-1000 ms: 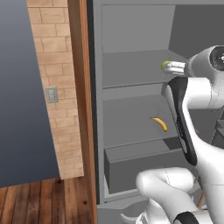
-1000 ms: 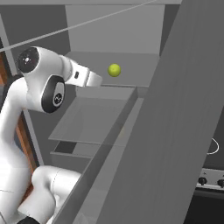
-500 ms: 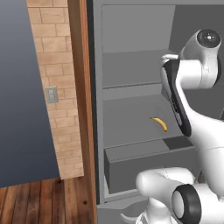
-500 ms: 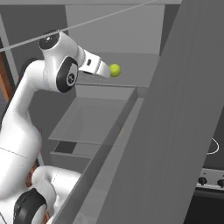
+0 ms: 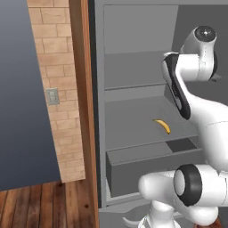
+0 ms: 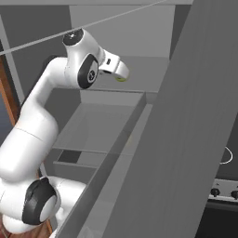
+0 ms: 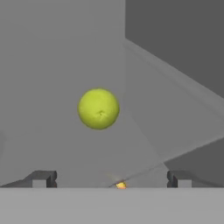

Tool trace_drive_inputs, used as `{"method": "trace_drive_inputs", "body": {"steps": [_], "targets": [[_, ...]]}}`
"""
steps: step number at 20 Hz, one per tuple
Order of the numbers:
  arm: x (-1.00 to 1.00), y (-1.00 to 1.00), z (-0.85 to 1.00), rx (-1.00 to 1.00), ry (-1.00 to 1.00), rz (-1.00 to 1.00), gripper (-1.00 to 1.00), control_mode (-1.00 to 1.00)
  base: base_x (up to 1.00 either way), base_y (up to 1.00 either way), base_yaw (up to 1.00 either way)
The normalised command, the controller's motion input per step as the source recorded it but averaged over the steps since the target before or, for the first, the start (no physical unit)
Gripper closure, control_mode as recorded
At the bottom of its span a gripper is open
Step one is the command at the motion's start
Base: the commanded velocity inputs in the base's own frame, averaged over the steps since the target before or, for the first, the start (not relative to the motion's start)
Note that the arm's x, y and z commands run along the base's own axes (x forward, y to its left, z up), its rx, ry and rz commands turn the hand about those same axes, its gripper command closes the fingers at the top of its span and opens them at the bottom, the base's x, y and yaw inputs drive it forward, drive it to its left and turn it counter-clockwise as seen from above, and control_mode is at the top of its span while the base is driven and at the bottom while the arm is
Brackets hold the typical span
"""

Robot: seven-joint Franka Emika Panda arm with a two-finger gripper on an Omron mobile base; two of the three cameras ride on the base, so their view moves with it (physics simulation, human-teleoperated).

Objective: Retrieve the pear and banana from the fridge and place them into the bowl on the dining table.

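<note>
Hand (image 7: 109,179) open before pear (image 7: 99,109) on fridge shelf (image 7: 52,65)

No text, label, brand, number or sign could be read anywhere in these pictures. The matte grey fridge (image 5: 147,102) walls and shelves were blank, and the small round yellow-green pear (image 7: 98,109) carried no sticker or marking.

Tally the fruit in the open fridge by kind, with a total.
Pear: 1
Banana: 1
Total: 2
</note>
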Motion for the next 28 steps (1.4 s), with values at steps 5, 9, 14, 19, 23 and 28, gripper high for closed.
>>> {"method": "trace_drive_inputs", "body": {"steps": [5, 9, 14, 19, 23, 28], "targets": [[0.6, -0.08, -0.17, 0.0, 0.01, 0.0, -1.0, -1.0, 0.0, 0.0, 0.0], [0.57, -0.03, -0.04, 0.0, 0.0, 0.0, -1.0, -1.0, 0.0, 0.0, 0.0], [0.51, -0.13, 0.0, 0.0, 0.03, 0.0, -1.0, -1.0, 0.0, 0.0, 0.0], [0.34, -0.14, -0.01, 0.0, 0.05, 0.0, -1.0, -1.0, 0.0, 0.0, 0.0], [0.04, 0.0, -0.1, 0.0, 0.05, 0.0, -1.0, -1.0, 0.0, 0.0, 0.0], [0.0, 0.0, -0.15, 0.0, 0.06, 0.0, -1.0, -1.0, 0.0, 0.0, 0.0]]}}
